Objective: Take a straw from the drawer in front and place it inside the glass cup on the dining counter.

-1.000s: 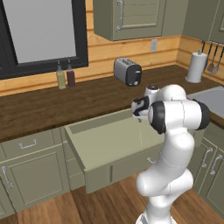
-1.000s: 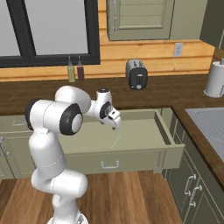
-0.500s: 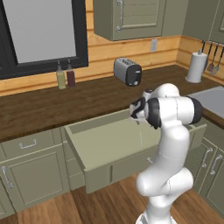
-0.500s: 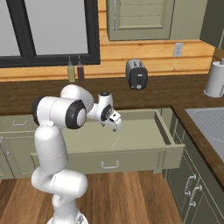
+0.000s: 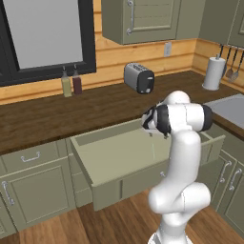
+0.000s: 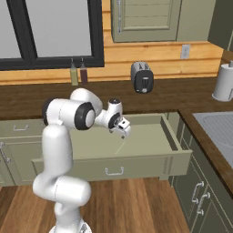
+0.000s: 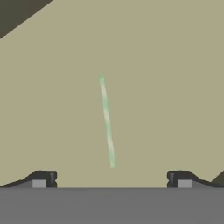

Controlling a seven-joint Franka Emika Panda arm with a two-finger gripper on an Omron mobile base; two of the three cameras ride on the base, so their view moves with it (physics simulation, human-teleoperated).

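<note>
The straw (image 7: 107, 122) is a thin pale stick lying flat on the floor of the open sage-green drawer (image 6: 113, 160). In the hand view it lies between and just beyond my fingertips. My gripper (image 7: 111, 178) is open, with nothing between its jaws. It hangs over the drawer's middle (image 6: 124, 132), a short way above the straw (image 6: 119, 148). From the left base view the gripper (image 5: 152, 127) sits over the right half of the drawer (image 5: 128, 183). The glass cup and the dining counter are out of view.
A dark wood worktop (image 5: 95, 107) runs behind the drawer and carries a toaster (image 5: 139, 77), two bottles (image 5: 70, 82) and a paper towel roll (image 5: 212, 72). A sink (image 6: 218, 127) lies to the right. Closed cabinet doors (image 5: 33, 190) flank the drawer on the left.
The hand has come down a little toward the drawer floor and the elbow has swung. The jaws stay open and the straw has not moved.
</note>
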